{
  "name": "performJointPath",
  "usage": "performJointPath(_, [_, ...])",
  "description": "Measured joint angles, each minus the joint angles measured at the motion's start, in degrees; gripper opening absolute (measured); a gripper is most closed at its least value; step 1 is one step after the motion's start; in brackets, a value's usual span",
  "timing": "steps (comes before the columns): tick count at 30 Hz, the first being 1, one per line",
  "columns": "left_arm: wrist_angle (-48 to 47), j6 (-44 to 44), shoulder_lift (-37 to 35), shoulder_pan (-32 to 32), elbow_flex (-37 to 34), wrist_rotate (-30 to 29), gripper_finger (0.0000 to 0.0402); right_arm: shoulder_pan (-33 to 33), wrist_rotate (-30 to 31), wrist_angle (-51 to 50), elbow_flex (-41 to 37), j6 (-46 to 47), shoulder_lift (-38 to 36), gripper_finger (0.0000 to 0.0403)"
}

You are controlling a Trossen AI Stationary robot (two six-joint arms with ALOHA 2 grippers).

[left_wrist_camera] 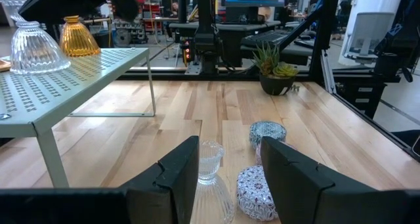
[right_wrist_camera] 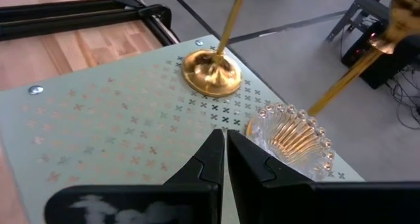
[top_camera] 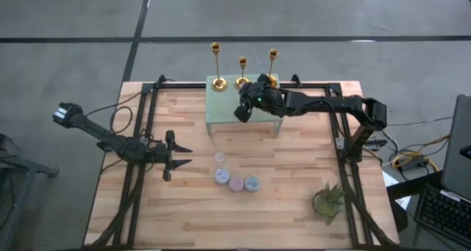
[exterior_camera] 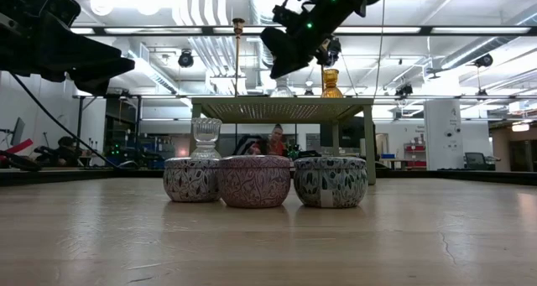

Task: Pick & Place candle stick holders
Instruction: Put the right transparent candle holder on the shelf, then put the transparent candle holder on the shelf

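I have the right gripper over the raised green shelf, fingers pressed shut on nothing. Three gold candlesticks stand on the shelf; one base lies just beyond my fingertips. Reads as the retreat step: next I must pull back off the shelf, still shut. Left gripper waits part-open, empty, facing small cups.

Left candlestick: shiny gold, tallest, upright, on the shelf's far left corner.
Middle candlestick: gold, shortest, upright, at the shelf's far edge.
Right candlestick: gold, upright, by the far edge, base partly hidden.
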Motion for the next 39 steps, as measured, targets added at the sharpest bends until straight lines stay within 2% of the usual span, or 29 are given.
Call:
performJointPath(8, [0.0,0.0,0.0,0.0,0.0,0.0,0.0168,-0.1,-1.0,0.0,0.0,0.3,0.0,0.0013])
performJointPath(16, [0.0,0.0,0.0,0.0,0.0,0.0,0.0168,3.7,-4.3,-0.2,0.0,0.9,0.0,0.0013])
performJointPath(21, [0.0,0.0,0.0,0.0,0.0,0.0,0.0168,7.4,-12.9,-0.6,-1.2,2.1,-0.3,0.0013])
performJointPath(24, [0.0,0.0,0.0,0.0,0.0,0.0,0.0168,10.6,-16.0,2.8,-4.5,3.0,-1.5,0.0013])
performJointPath(29, [0.0,0.0,0.0,0.0,0.0,0.0,0.0168,16.4,-9.5,10.4,-12.8,3.2,-6.4,0.0013])
performJointPath(35, [0.0,0.0,0.0,0.0,0.0,0.0,0.0168,21.1,-9.7,17.5,-26.3,2.8,-16.9,0.0013])
performJointPath(39, [0.0,0.0,0.0,0.0,0.0,0.0,0.0168,21.5,-9.7,19.1,-35.6,4.0,-24.9,0.0013])
